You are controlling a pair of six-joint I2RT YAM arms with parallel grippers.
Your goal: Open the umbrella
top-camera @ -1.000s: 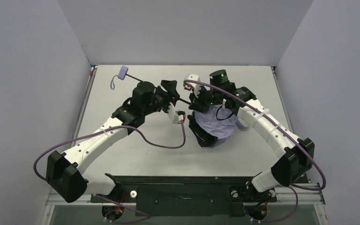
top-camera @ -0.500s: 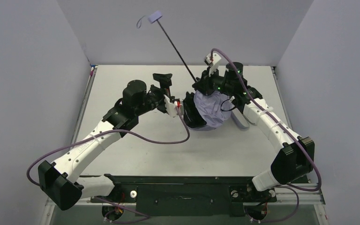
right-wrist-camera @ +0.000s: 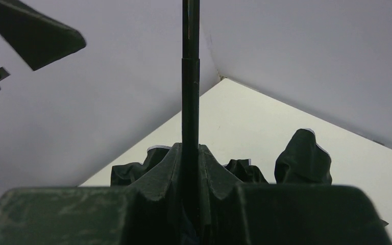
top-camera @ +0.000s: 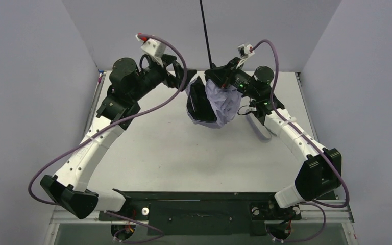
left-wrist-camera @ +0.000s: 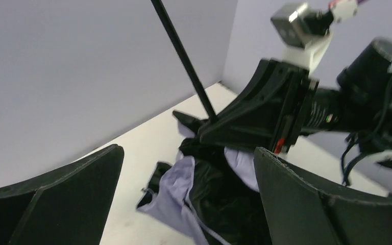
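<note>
Now umbrella (top-camera: 222, 99) swung upright, left jaws opened.

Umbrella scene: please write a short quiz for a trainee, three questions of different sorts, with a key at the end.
1. True or false: the umbrella has its canopy fully spread.
2. Which way does the shaft point? A) sideways B) upward C) downward
3. Fill in the missing word: the right gripper is shut on the shaft, while the left gripper beside the canopy is ___ and holds nothing.
Key: 1 false; 2 B; 3 open.
</note>
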